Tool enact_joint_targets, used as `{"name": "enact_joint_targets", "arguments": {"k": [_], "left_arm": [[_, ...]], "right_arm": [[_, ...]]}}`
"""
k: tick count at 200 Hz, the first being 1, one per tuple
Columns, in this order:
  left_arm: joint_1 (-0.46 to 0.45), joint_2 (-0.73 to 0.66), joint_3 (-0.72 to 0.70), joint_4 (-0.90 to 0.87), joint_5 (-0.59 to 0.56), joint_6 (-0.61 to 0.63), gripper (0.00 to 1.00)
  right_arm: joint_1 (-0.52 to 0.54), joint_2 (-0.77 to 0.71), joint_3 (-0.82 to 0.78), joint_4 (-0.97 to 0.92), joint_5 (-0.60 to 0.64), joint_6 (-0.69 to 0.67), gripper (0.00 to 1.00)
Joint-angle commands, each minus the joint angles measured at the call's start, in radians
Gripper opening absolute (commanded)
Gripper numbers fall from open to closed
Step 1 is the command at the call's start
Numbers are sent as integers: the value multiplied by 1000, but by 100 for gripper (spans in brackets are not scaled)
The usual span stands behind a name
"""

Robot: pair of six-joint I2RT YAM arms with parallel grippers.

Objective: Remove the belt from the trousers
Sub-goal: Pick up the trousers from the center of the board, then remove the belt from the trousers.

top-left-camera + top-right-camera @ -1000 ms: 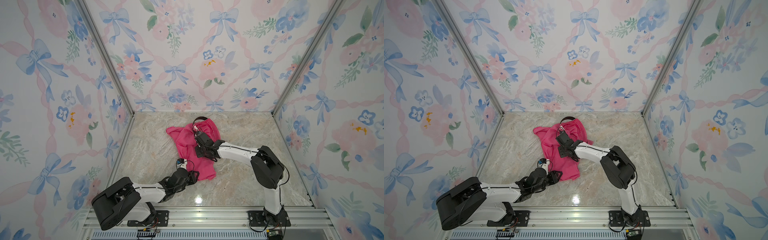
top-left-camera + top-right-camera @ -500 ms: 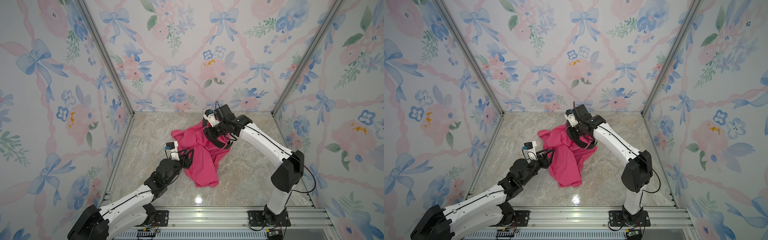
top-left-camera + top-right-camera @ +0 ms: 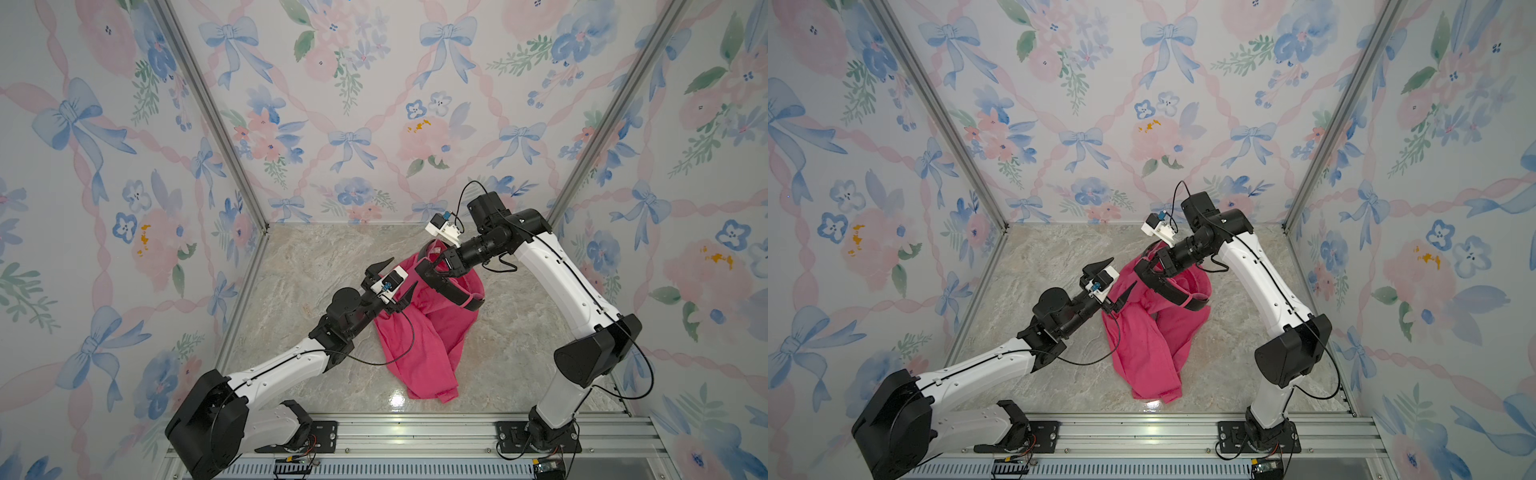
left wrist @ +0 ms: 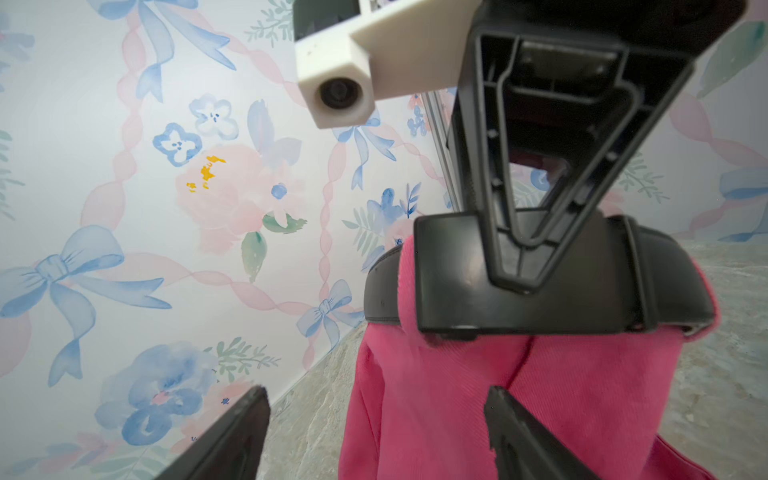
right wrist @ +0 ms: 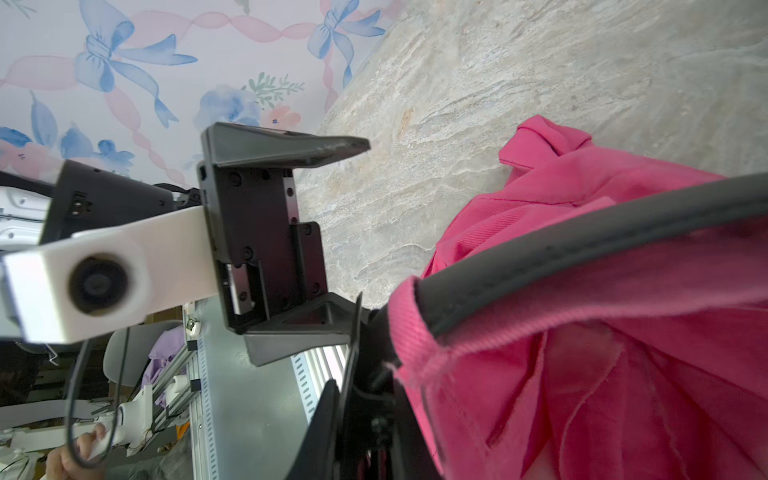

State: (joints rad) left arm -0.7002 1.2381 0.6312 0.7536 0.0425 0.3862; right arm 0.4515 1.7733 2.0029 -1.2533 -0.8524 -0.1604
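Note:
The hot-pink trousers [image 3: 419, 332] [image 3: 1150, 345] hang by the waist, with their legs trailing on the floor. The black belt [image 3: 453, 293] [image 3: 1173, 293] runs round the waistband, and in the left wrist view its buckle end [image 4: 457, 282] lies over the pink cloth [image 4: 498, 395]. My right gripper [image 3: 430, 266] [image 3: 1148, 268] [image 5: 361, 436] is shut on the belt at that end, holding it aloft. My left gripper [image 3: 404, 271] [image 3: 1124, 270] [image 4: 376, 399] stands open beside the hanging trousers [image 5: 623, 374], holding nothing. The belt strap [image 5: 582, 237] curves away in the right wrist view.
The marble floor [image 3: 316, 266] is walled by floral panels on three sides. An aluminium rail [image 3: 415, 428] carrying both arm bases runs along the front edge. The right arm's elbow [image 3: 590, 361] stands high at the right.
Both arms rose off the floor. The right gripper lifted the belt end and the trousers came up with it. The left gripper let go of the trouser cloth and opened wide.

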Motion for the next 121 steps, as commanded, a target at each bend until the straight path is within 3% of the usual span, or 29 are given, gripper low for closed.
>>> {"name": "enact_joint_targets", "arguments": {"k": [1, 33, 67, 77, 89, 105, 109, 121], "left_arm": [[7, 60, 45, 96, 118, 161, 86], [6, 141, 160, 115, 212, 153, 86], [13, 243, 261, 144, 173, 74, 84], [23, 268, 291, 144, 166, 42, 69], [39, 286, 316, 144, 152, 2, 38], [71, 305, 346, 144, 104, -69, 5], [81, 308, 349, 144, 91, -82, 0], [104, 309, 354, 144, 37, -104, 0]], "right_arm": [[-6, 8, 84, -72, -158, -48, 0], [-3, 74, 141, -124, -163, -62, 0], [-1, 178, 259, -197, -161, -81, 0], [-7, 203, 293, -196, -152, -75, 2], [-19, 219, 319, -165, -115, -49, 24], [-54, 185, 288, -48, -16, 20, 40], [-66, 167, 266, -4, 12, 41, 44], [-117, 82, 157, 173, 93, 129, 55]]}}
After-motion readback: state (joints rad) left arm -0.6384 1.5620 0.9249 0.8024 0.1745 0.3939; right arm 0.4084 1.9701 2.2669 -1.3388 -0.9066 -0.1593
